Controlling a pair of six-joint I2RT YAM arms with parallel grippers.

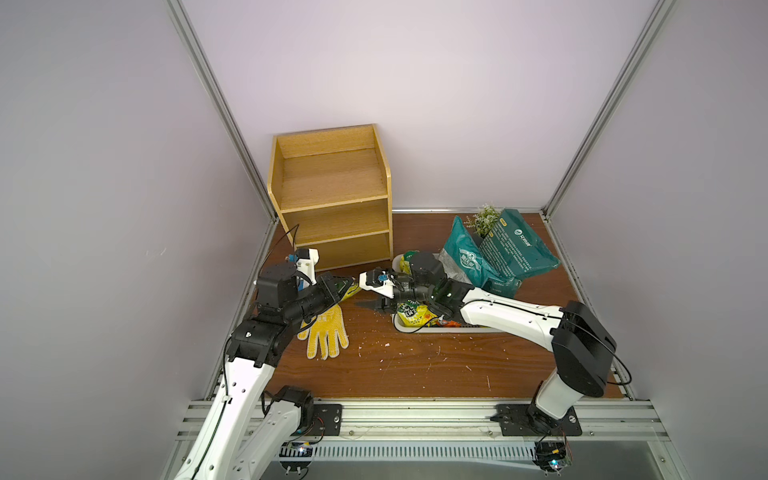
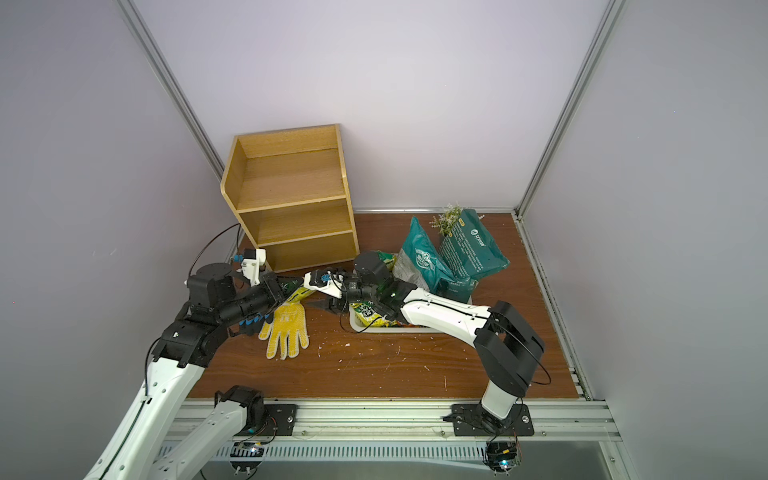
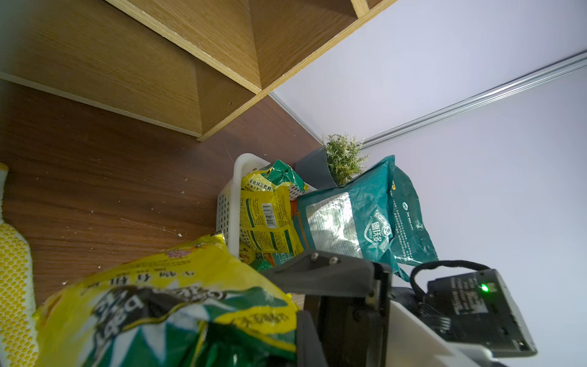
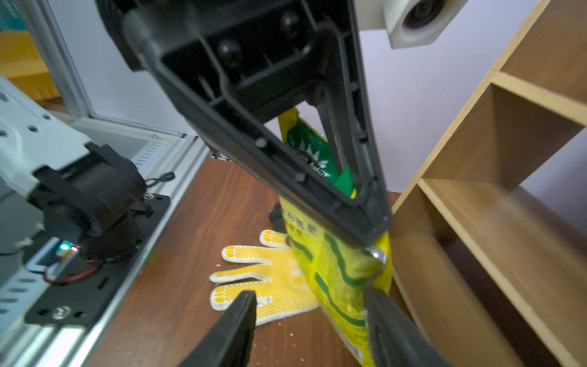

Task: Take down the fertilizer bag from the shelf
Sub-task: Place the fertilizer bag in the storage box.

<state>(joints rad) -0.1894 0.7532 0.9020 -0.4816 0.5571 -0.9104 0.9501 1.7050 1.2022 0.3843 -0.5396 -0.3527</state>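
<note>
The light-brown wooden shelf stands at the back left, and all three tiers show bare in both top views. A yellow-and-green fertilizer bag hangs well above the table in front of the shelf. My left gripper is shut on one end of it. My right gripper faces it from the right with its jaws apart around the bag's free end. One of its fingers touches the bag and the other stands clear.
A yellow dotted glove lies on the table under the bag. A white perforated basket holding several yellow bags sits under my right arm. Behind it, two teal bags lean by a small potted plant.
</note>
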